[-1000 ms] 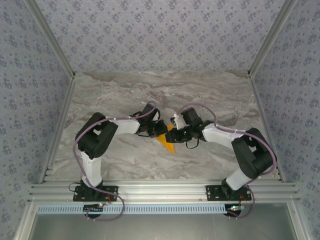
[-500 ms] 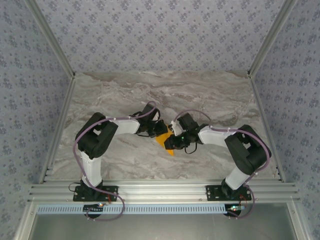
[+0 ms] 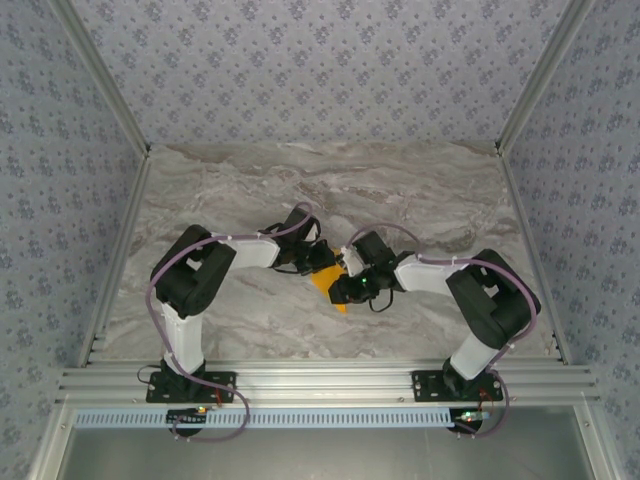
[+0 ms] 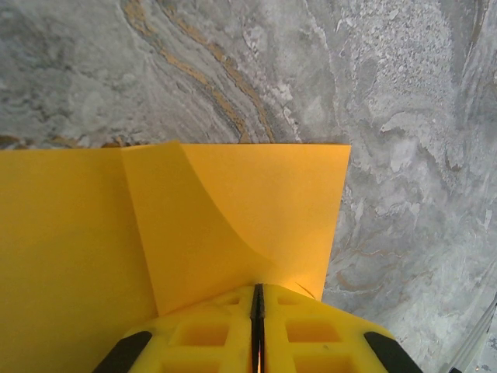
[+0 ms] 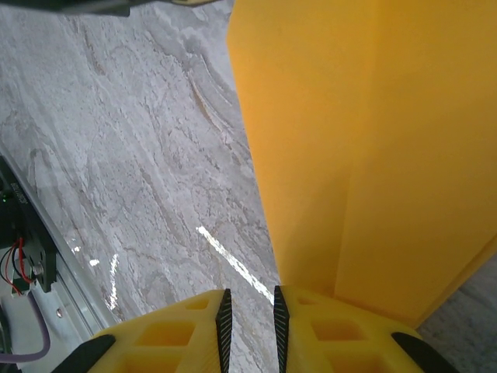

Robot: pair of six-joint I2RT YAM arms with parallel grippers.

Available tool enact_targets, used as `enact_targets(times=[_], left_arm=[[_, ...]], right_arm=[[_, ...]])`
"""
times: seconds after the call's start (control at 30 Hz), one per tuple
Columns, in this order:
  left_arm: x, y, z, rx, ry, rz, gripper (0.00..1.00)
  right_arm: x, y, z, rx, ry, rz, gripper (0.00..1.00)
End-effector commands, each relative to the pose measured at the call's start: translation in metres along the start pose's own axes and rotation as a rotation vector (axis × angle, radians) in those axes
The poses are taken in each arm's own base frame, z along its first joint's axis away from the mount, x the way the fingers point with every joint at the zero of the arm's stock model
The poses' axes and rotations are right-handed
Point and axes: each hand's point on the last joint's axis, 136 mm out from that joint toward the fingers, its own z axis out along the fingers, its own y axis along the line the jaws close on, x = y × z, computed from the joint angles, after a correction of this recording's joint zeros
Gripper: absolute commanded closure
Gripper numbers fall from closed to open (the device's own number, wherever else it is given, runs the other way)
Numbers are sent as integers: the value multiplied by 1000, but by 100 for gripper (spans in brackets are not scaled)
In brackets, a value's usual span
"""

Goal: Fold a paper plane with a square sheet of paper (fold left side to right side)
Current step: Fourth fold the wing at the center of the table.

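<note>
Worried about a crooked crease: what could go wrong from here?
1. The left gripper, shut on the thin orange-yellow paper sheet, holds a flap that bows in a curve; pressed down like that, the crease may land crooked.
2. The right gripper has a narrow gap showing bare marble table, with the paper beside it, so it may push the sheet rather than hold it.

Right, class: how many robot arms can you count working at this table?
2: the left arm and the right arm, either side of the orange paper. None seems hidden.
</note>
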Motion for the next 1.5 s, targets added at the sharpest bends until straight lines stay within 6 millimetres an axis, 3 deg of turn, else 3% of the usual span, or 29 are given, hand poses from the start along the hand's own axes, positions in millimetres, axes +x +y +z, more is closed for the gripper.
enact_targets(times=[0.0,0.27,0.57,1.13,1.47], left_arm=[[31,46,5,-164,85,-65,90],[30,46,4,-166,83,-63,90],[30,49,4,-179,83,-64,91],[28,54,3,-193,81,-68,92],[27,56,3,-201,80,-68,92]], right_arm=[[16,-10,7,30,47,29,77],[24,-16,10,58,74,33,77],[47,-25,10,89,125,66,79],[84,-26,7,114,195,67,83],[92,-25,4,126,211,67,84]])
